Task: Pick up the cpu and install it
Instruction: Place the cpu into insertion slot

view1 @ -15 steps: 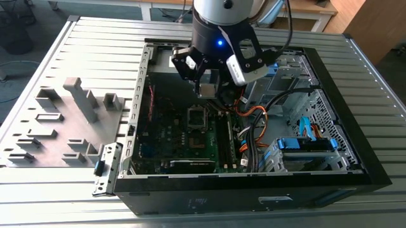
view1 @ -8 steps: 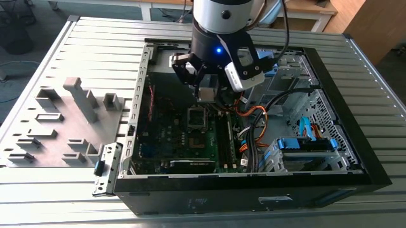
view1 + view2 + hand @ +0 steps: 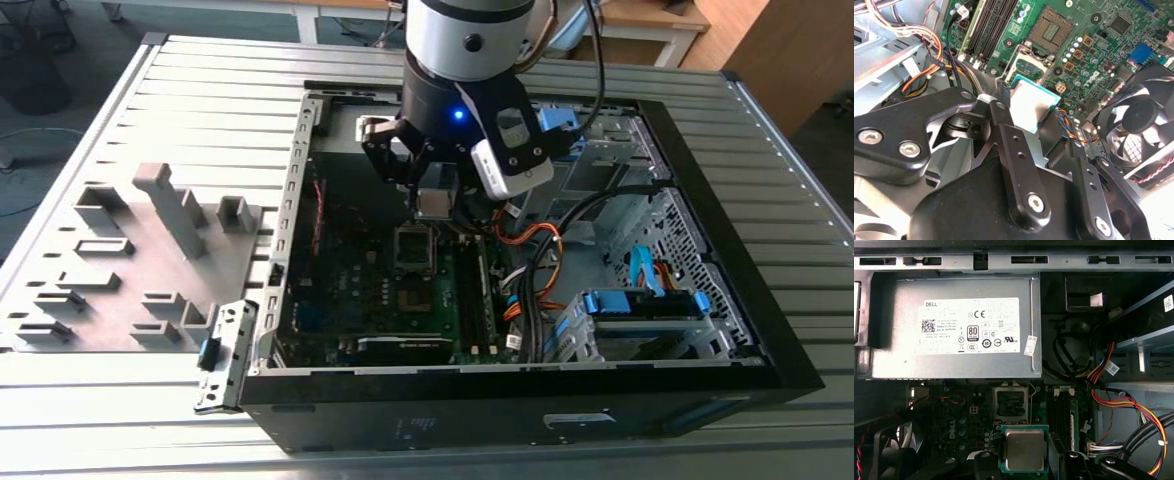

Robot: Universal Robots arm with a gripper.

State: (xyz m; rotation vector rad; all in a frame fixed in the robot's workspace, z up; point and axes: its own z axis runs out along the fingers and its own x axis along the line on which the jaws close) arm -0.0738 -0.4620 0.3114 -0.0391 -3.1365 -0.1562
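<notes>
Thin square cpu (image 3: pixel 1025 449), silvery top, green rim, clamped in pincer (image 3: pixel 1027 462)

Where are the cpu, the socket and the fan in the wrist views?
cpu (image 3: pixel 1024 449), first wrist view, centre of its silvery top.
socket (image 3: pixel 1010 402), first wrist view, its dark centre.
fan (image 3: pixel 1142 120), second wrist view, its hub.
</notes>
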